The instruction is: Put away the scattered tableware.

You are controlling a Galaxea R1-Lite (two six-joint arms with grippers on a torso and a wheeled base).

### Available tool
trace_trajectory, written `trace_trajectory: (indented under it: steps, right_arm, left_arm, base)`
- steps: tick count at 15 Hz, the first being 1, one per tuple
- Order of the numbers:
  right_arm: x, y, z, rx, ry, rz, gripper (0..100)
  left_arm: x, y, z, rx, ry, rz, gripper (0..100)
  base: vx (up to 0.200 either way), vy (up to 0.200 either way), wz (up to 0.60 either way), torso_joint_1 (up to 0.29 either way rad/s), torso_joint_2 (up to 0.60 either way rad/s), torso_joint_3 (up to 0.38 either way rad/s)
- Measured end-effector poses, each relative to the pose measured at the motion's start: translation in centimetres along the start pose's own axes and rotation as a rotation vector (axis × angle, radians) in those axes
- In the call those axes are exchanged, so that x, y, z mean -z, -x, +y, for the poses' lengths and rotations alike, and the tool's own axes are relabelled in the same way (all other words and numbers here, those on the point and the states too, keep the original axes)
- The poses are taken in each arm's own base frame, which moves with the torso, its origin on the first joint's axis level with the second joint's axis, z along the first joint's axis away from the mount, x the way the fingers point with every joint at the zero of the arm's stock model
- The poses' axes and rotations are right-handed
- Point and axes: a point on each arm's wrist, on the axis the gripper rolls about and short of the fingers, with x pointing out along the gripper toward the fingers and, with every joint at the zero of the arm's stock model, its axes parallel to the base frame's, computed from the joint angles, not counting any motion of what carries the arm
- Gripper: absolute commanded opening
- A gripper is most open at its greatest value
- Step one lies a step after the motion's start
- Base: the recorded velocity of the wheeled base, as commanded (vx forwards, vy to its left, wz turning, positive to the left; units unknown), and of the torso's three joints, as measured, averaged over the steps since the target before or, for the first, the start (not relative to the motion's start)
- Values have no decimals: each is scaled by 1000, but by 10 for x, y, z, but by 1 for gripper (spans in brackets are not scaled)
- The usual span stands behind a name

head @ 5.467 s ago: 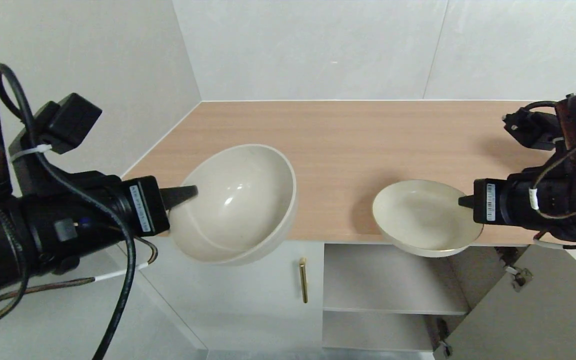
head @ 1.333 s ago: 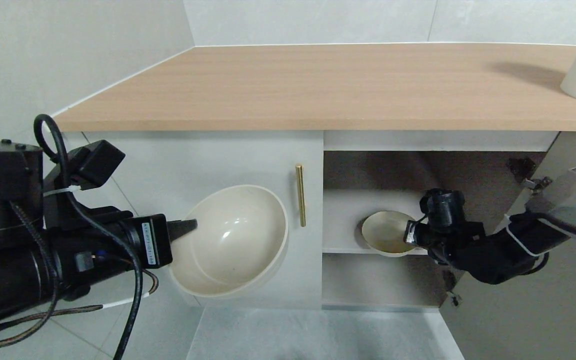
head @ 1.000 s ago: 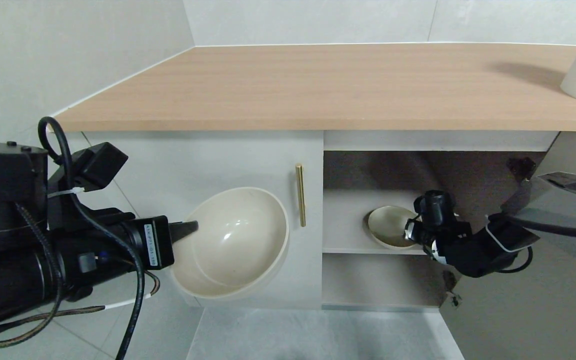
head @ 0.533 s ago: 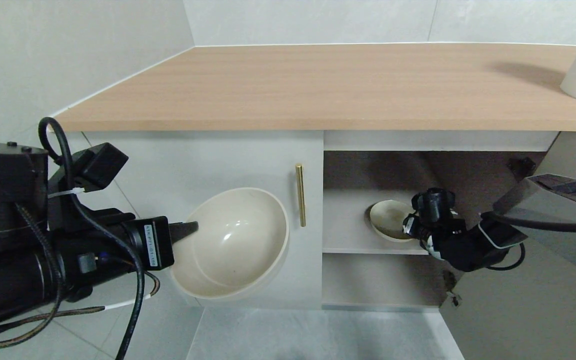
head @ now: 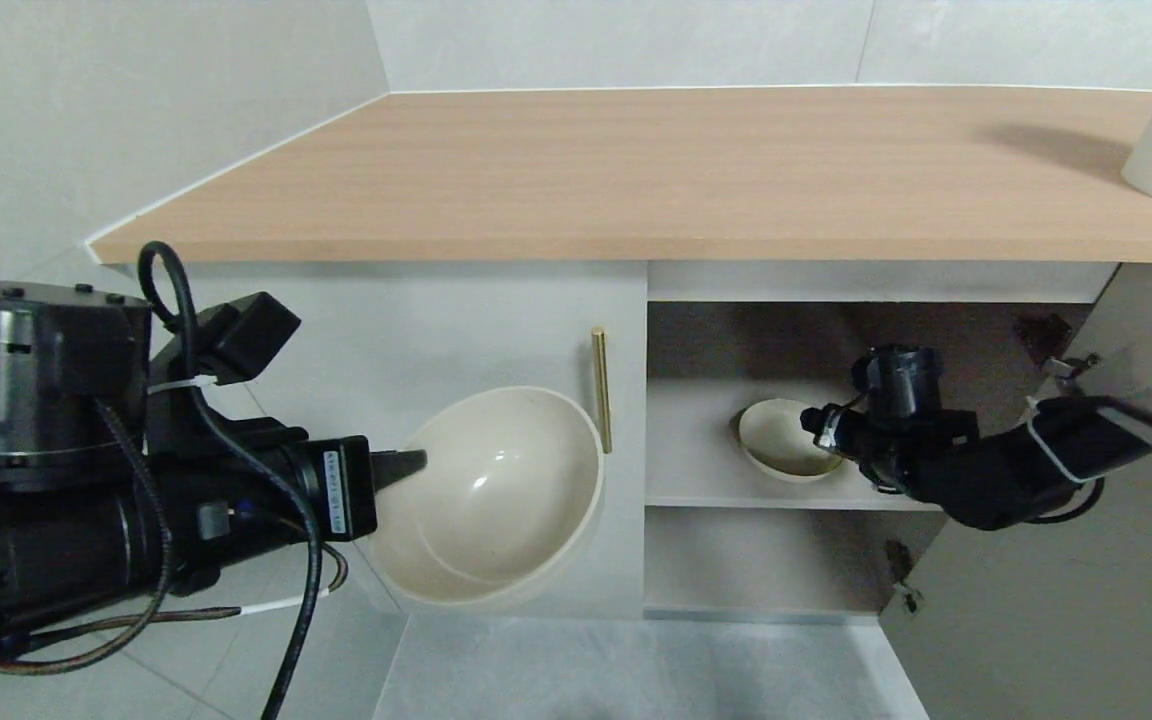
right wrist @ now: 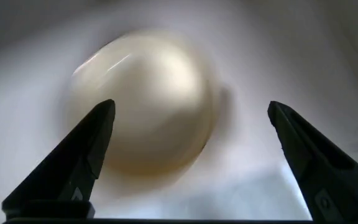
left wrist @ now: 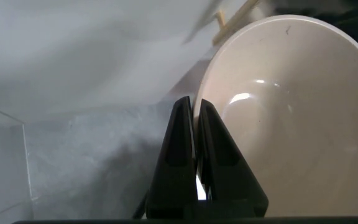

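While the left gripper (head: pixel 414 463) pinches the rim of the large bowl (head: pixel 496 500), held before the closed cabinet door (head: pixel 436 330) on the left, the right gripper (head: pixel 820 425) is spread wide, just right of the small bowl (head: pixel 779 440), which rests on the upper shelf (head: pixel 696 455) of the open cabinet.
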Motion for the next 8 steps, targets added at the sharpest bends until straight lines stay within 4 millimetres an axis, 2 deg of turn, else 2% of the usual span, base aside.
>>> trace_trajectory:
  steps: [2,4,7,8]
  right_arm:
    - [-15,54,12,-148,40,102,100]
    - [-23,119,21,-307,118,227,100]
    - [-19,212,30,-533,253,368,100]
    - [-18,231,30,-582,281,385,100]
  left_arm:
    - [8,-16,-9,11,-22,63,0]
    - [24,-31,-25,36,-66,158,0]
    - [43,-47,-42,-8,-128,219,0]
    - [46,-49,-45,-23,-142,223,0]
  base:
    - [0,0,0,0,0,0]
    - [0,0,0,0,0,0]
    - [0,0,0,0,0,0]
    - [0,0,0,0,0,0]
